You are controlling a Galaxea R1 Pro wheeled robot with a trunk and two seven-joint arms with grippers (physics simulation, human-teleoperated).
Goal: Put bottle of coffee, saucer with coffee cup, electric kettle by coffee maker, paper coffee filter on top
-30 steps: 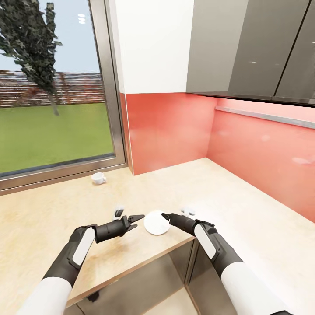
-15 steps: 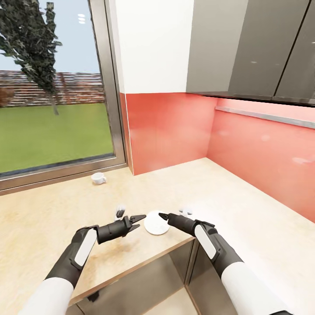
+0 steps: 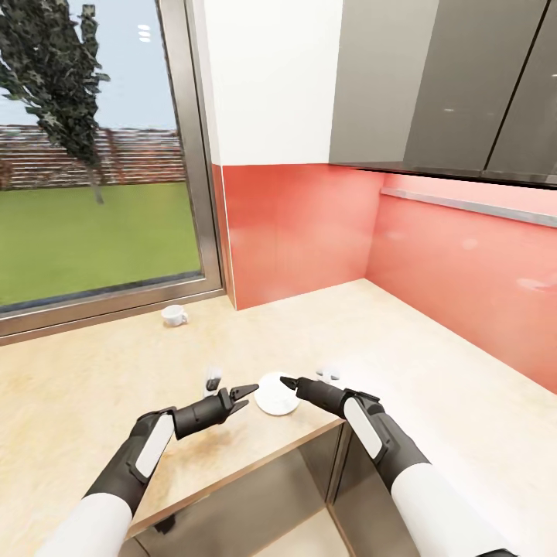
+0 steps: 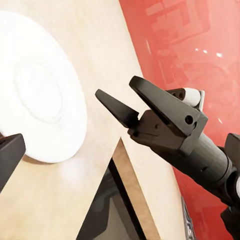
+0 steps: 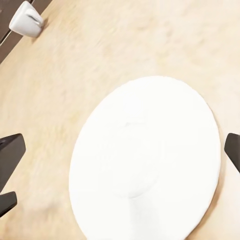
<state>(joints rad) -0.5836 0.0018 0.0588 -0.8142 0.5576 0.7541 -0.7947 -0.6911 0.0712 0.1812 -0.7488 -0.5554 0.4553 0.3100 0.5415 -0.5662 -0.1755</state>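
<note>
On the countertop [image 3: 93,387], near its front edge, the saucer [image 3: 276,393] lies flat and bare. Left gripper [image 3: 241,393] sits just beside the saucer's left rim, right gripper [image 3: 288,381] just beside its right rim; both have jaws parted and grasp nothing. Coffee cup [image 3: 175,315] stands well apart from the saucer, toward the window frame [image 3: 108,298]. Red backsplash [image 3: 456,278] rises beyond the saucer.

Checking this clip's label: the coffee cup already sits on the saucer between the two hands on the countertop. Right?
Not quite. The saucer does lie on the countertop between the left hand and right hand, but it is bare. The head view shows the coffee cup far off by the window.
</note>
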